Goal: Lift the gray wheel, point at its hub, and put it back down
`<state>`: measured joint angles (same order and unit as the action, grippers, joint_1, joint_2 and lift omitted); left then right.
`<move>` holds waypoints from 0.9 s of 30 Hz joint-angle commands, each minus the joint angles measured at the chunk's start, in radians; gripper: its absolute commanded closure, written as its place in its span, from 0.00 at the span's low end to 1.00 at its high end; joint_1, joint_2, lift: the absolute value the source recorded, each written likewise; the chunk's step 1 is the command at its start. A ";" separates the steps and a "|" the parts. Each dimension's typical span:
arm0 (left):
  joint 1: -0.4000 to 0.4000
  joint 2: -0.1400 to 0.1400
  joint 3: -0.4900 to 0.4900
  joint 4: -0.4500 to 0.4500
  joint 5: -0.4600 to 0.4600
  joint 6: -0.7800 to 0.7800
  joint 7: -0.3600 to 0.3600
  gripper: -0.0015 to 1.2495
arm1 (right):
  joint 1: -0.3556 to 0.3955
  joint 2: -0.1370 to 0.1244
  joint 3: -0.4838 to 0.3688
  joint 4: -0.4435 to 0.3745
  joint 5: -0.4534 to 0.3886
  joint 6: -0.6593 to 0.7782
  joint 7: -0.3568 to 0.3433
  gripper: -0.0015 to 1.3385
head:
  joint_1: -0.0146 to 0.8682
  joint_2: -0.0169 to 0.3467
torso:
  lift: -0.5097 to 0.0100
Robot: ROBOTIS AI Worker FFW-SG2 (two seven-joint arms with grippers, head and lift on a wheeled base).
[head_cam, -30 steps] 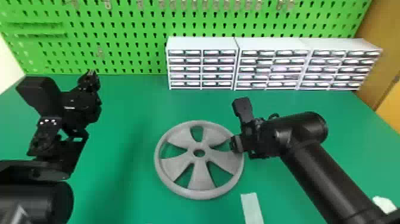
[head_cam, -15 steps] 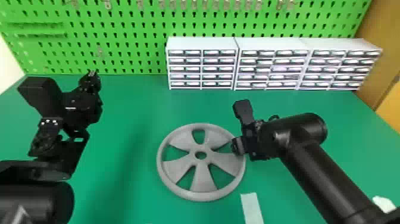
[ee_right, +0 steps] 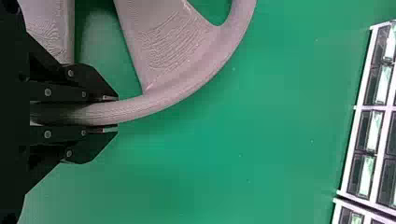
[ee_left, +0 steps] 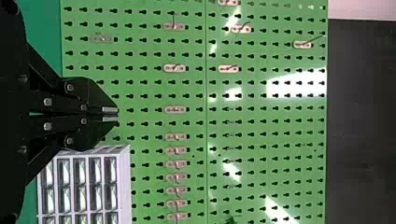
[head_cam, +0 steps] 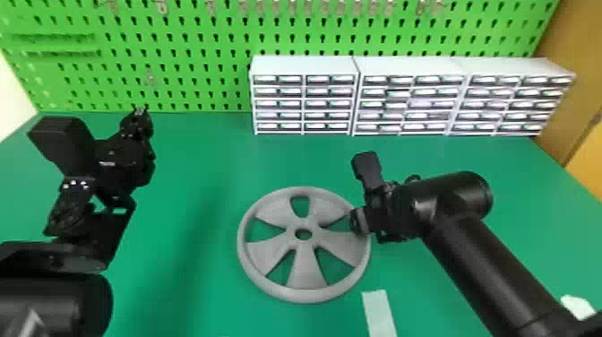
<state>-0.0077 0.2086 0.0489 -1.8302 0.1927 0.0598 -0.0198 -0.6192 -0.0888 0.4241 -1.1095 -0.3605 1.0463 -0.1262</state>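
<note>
Head view: drawer cabinets [head_cam: 410,67], white, three side by side, the landmark for all entries. Gray wheel [head_cam: 304,269], one, five broad spokes around an open hub [head_cam: 303,233]; placed in front of the leftmost cabinet, well apart from it, broad face up; whether its underside touches the green table [head_cam: 192,170] cannot be told. Right gripper [head_cam: 358,219], one, black; in front of the middle cabinet, at the wheel's edge. Left gripper [head_cam: 140,111], one, black; to the left of the cabinets and somewhat nearer the robot. Pegboard [head_cam: 179,40], green, upright behind the cabinets. White strip [head_cam: 378,313], one, flat, in front of the middle cabinet, just in front of the wheel's near right edge.

Right wrist view: right gripper [ee_right: 114,114] clamped on the wheel's rim, one finger to each side. Left wrist view: left gripper [ee_left: 114,115], empty, fingers brought together, with metal hooks [ee_left: 175,68] on the pegboard beyond.
</note>
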 commanded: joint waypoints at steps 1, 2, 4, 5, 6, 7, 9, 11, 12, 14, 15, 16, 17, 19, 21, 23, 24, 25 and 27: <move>-0.002 0.000 -0.003 0.000 0.002 0.000 0.000 0.98 | -0.002 0.000 0.001 0.005 0.000 0.000 0.000 0.99 | 0.80 0.18 | 0.81; -0.002 0.000 -0.003 0.000 0.002 0.000 0.000 0.98 | -0.002 0.000 0.001 0.005 0.000 0.000 -0.001 0.99 | 0.80 0.18 | 0.81; -0.002 0.000 -0.003 0.000 0.002 0.000 0.000 0.98 | -0.002 0.000 0.001 0.005 0.003 0.000 -0.001 0.98 | 0.80 0.18 | 0.81; -0.002 0.000 -0.003 0.002 0.002 0.000 0.000 0.98 | -0.002 0.000 0.001 0.005 0.006 0.000 0.000 0.97 | 0.80 0.18 | 0.81; -0.002 0.000 -0.004 0.002 0.002 0.000 0.000 0.98 | -0.002 0.000 0.001 0.005 0.008 0.000 -0.001 0.97 | 0.80 0.18 | 0.81; -0.002 0.000 -0.004 0.002 0.002 0.000 0.000 0.98 | -0.002 0.000 0.002 0.005 0.009 0.000 -0.001 0.97 | 0.80 0.18 | 0.81; -0.002 0.000 -0.004 0.002 0.002 0.000 0.000 0.98 | -0.002 0.000 0.002 0.005 0.012 0.000 -0.001 0.95 | 0.80 0.18 | 0.81; -0.002 0.000 -0.004 0.002 0.002 0.000 0.000 0.98 | -0.002 0.000 0.001 0.005 0.012 0.000 -0.001 0.89 | 0.80 0.18 | 0.81; -0.002 0.000 -0.004 0.002 0.002 0.000 0.000 0.98 | -0.002 0.000 0.001 0.005 0.012 0.000 -0.001 0.85 | 0.80 0.18 | 0.81; -0.002 0.000 -0.004 0.002 0.002 0.000 0.000 0.98 | -0.002 0.000 -0.001 0.005 0.014 -0.003 -0.001 0.73 | 0.80 0.18 | 0.81; -0.002 0.000 -0.004 0.002 0.002 0.000 0.000 0.98 | -0.002 0.000 -0.001 0.005 0.015 -0.005 -0.001 0.67 | 0.80 0.18 | 0.81; -0.002 0.000 -0.004 0.002 0.002 0.000 0.000 0.98 | -0.004 0.000 -0.001 0.005 0.017 -0.005 -0.001 0.63 | 0.80 0.18 | 0.81; 0.000 0.000 -0.004 0.002 0.002 0.000 0.000 0.98 | -0.004 0.000 0.002 0.005 0.023 -0.005 -0.001 0.61 | 0.80 0.18 | 0.81; 0.000 0.000 -0.004 0.002 0.002 0.000 0.000 0.98 | -0.005 0.001 0.002 0.005 0.026 -0.005 -0.001 0.57 | 0.80 0.18 | 0.81; -0.002 0.000 -0.004 0.002 0.002 0.000 0.000 0.98 | -0.005 0.001 0.002 0.005 0.026 -0.011 -0.001 0.47 | 0.80 0.18 | 0.81; -0.002 0.000 -0.004 0.002 0.002 0.000 0.000 0.98 | -0.005 0.001 0.001 0.005 0.028 -0.019 -0.001 0.40 | 0.80 0.18 | 0.81; 0.000 0.000 -0.004 0.002 0.002 0.000 0.000 0.98 | -0.005 0.001 -0.001 0.005 0.028 -0.020 -0.001 0.38 | 0.80 0.18 | 0.81; 0.000 0.000 -0.004 0.002 0.002 0.000 0.000 0.98 | -0.005 0.001 -0.001 0.005 0.031 -0.022 -0.001 0.36 | 0.80 0.18 | 0.81; 0.000 0.000 -0.004 0.002 0.002 0.000 -0.002 0.98 | -0.005 0.001 -0.004 0.005 0.035 -0.028 -0.001 0.36 | 0.80 0.18 | 0.81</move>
<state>-0.0082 0.2086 0.0444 -1.8284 0.1948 0.0598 -0.0207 -0.6244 -0.0874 0.4243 -1.1044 -0.3322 1.0282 -0.1273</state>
